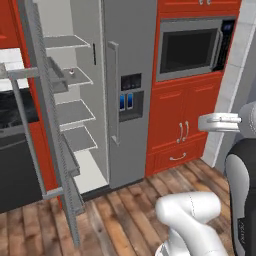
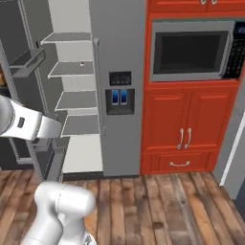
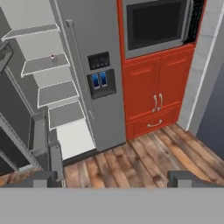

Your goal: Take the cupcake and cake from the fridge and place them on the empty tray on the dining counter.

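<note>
Fridge (image 1: 127, 95): left door swung open, white shelves bare below.
Cake (image 3: 52, 57): tiny red-topped speck on an upper fridge shelf, hard to make out.
Pincer (image 3: 113, 179): fingertips spread, empty, facing the fridge.

The fridge (image 1: 127, 95) is tall, grey steel, its left door (image 1: 47, 115) swung wide open and its right door, with the dispenser panel, closed. Inside are white shelves. On the second shelf from the top sits a tiny item with a red top, likely the cake (image 3: 52, 57), near the shelf's right side.
</note>
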Available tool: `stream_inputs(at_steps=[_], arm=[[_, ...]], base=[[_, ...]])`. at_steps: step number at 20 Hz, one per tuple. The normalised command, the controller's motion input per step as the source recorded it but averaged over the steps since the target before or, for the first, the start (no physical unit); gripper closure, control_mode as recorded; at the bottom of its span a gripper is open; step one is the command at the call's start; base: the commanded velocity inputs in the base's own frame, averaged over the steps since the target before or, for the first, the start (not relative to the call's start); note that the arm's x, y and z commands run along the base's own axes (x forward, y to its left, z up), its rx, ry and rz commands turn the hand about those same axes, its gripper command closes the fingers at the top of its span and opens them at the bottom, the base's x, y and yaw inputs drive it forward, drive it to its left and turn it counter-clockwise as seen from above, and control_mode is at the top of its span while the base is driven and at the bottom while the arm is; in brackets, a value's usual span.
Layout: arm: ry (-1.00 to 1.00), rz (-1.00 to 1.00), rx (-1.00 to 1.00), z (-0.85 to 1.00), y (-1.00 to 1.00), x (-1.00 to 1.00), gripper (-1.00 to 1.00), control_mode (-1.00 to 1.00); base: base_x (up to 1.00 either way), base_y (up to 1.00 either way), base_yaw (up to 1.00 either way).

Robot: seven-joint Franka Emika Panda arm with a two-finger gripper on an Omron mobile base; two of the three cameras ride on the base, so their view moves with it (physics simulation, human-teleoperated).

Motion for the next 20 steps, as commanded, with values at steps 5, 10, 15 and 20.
stream_inputs(at_steps=[5,10,15,20], arm=[[0.0,0.0,0.0,0.0,0.0,0.0,-1.0,1.0],[0.0,0.0,0.0,0.0,0.0,0.0,-1.0,1.0],[0.0,0.0,0.0,0.0,0.0,0.0,-1.0,1.0],[0.0,0.0,0.0,0.0,0.0,0.0,-1.0,1.0]], base=[[1.0,0.45,0.02],[0.7,-0.25,0.22],[0.81,0.06,0.26],[0.87,0.14,0.28]])
